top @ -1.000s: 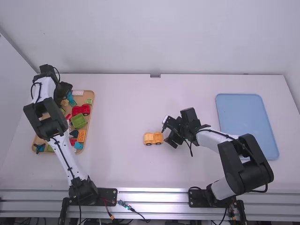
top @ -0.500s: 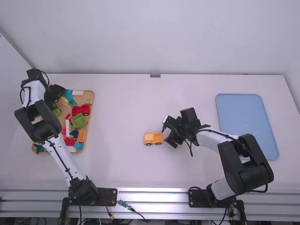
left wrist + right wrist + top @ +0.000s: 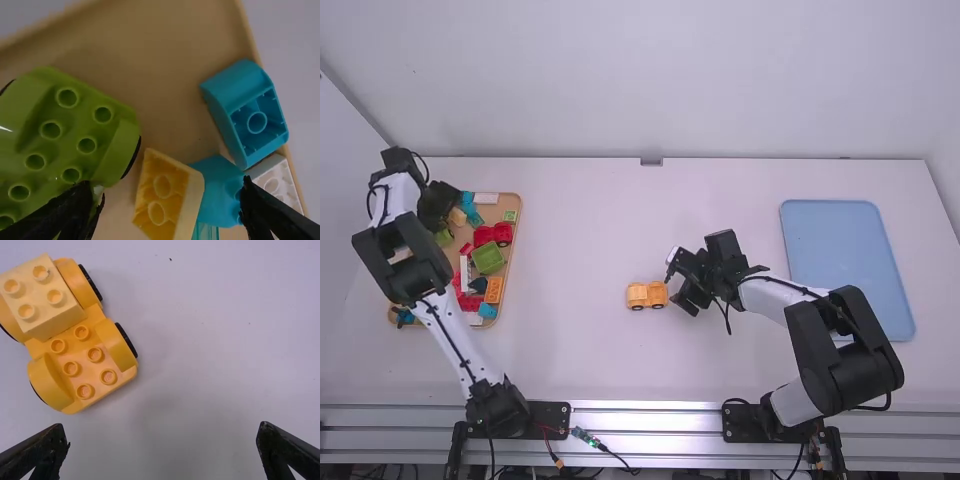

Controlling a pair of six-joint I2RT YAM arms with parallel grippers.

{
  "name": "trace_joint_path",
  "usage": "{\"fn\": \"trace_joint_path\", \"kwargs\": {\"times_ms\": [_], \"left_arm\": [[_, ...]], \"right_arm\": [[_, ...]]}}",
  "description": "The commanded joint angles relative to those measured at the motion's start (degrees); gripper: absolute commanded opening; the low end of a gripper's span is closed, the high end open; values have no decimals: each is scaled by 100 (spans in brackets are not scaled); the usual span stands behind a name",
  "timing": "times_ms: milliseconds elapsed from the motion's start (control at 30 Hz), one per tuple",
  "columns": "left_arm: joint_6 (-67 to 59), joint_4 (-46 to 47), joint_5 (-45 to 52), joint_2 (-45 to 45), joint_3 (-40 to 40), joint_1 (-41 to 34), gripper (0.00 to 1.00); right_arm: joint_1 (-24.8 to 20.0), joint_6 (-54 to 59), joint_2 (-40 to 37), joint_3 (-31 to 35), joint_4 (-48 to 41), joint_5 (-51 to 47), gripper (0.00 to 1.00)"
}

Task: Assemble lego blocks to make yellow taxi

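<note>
My left gripper (image 3: 455,212) is low over the far end of the block tray; in the left wrist view the gripper (image 3: 167,212) is open, a yellow sloped block (image 3: 167,192) lying between its fingertips, not gripped. On the mid-table stands an orange-yellow wheeled base (image 3: 648,295); in the right wrist view a pale yellow block (image 3: 42,297) sits on one end of this base (image 3: 82,357), bare studs on the other. Beside it, to its right, my right gripper (image 3: 680,280) holds still; in the right wrist view the gripper (image 3: 162,445) is open and empty.
The wooden tray (image 3: 518,215) holds a green wheeled base (image 3: 70,135), teal blocks (image 3: 250,115), a white block (image 3: 277,182), red pieces (image 3: 493,234) and a green block (image 3: 488,258). A blue tray (image 3: 845,250) lies at the right.
My left gripper has moved a little left over the tray, then shifted slightly back right. The right arm and the yellow base have stayed put.
</note>
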State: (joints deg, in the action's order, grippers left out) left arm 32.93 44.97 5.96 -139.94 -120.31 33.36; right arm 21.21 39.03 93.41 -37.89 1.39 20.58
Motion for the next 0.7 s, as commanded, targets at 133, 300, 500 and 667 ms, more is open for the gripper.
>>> {"fn": "trace_joint_path", "kwargs": {"times_ms": [133, 300, 500, 667], "left_arm": [[127, 748, -575, 186, -599, 0, 79], [225, 1217, -627, 186, -1132, -48, 82], [24, 1003, -42, 186, -975, -125, 82], [-50, 658, 90, 186, -490, -155, 84]], "right_arm": [[17, -22, -127, 28, 28, 13, 100], [17, -24, -127, 28, 26, 13, 100], [15, -26, -127, 31, 4, 13, 100], [11, -24, -127, 31, -28, 13, 100]]}}
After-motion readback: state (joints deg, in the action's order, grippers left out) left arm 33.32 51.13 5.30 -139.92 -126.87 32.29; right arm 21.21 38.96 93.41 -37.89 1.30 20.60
